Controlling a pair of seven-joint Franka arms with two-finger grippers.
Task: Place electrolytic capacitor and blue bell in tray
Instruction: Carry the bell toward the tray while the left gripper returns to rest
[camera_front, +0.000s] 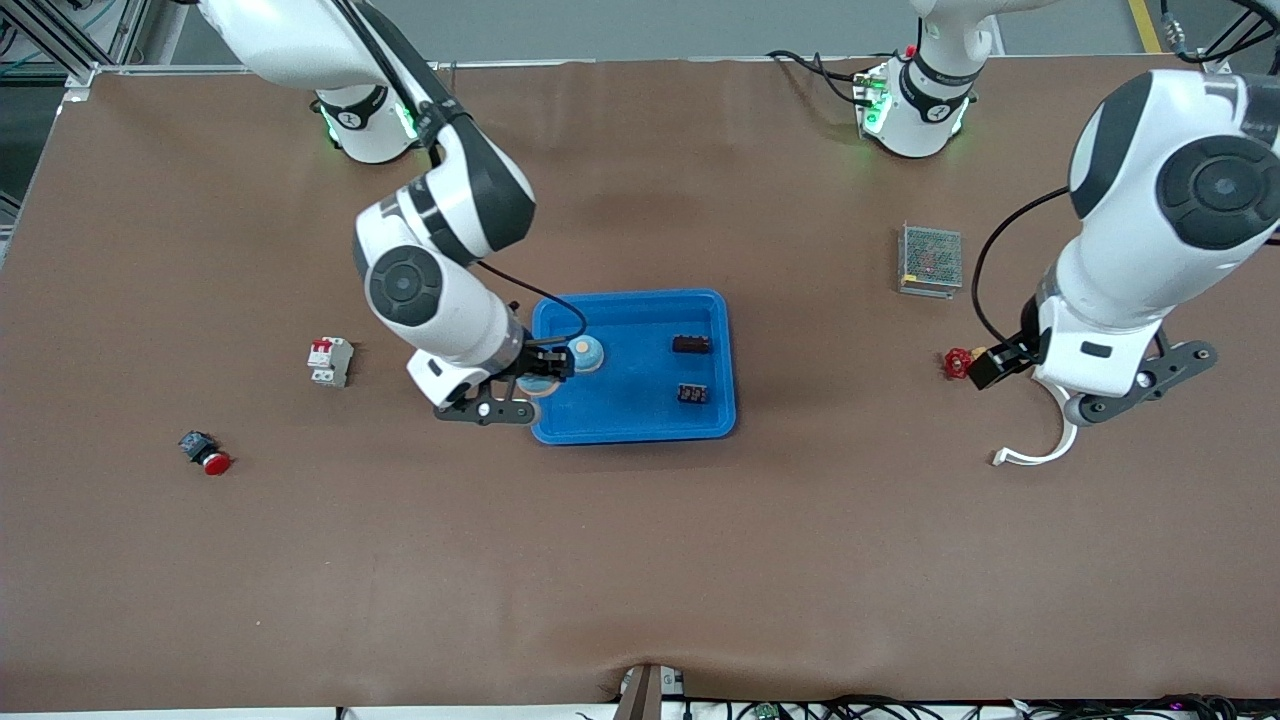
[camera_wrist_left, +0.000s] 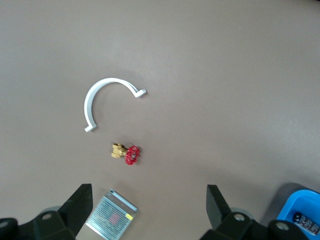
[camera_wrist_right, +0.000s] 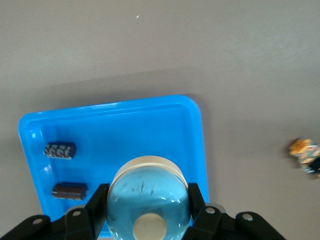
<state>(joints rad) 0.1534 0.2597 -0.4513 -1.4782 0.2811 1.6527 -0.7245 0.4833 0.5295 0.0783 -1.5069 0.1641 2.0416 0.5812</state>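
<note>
Nearest the front camera, a white curved clip lies on the table below the left gripper, which moves with fingers spread wide over bare table beside a red-handled valve. At the tray's edge toward the right arm's end, the blue bell is pinched between the right gripper's fingers, hanging over the rim. Two dark capacitors already lie inside. For a clean placement, the bell should be carried fully inside the rim, lowered until seated flat clear of the capacitors, and only then released.
</note>
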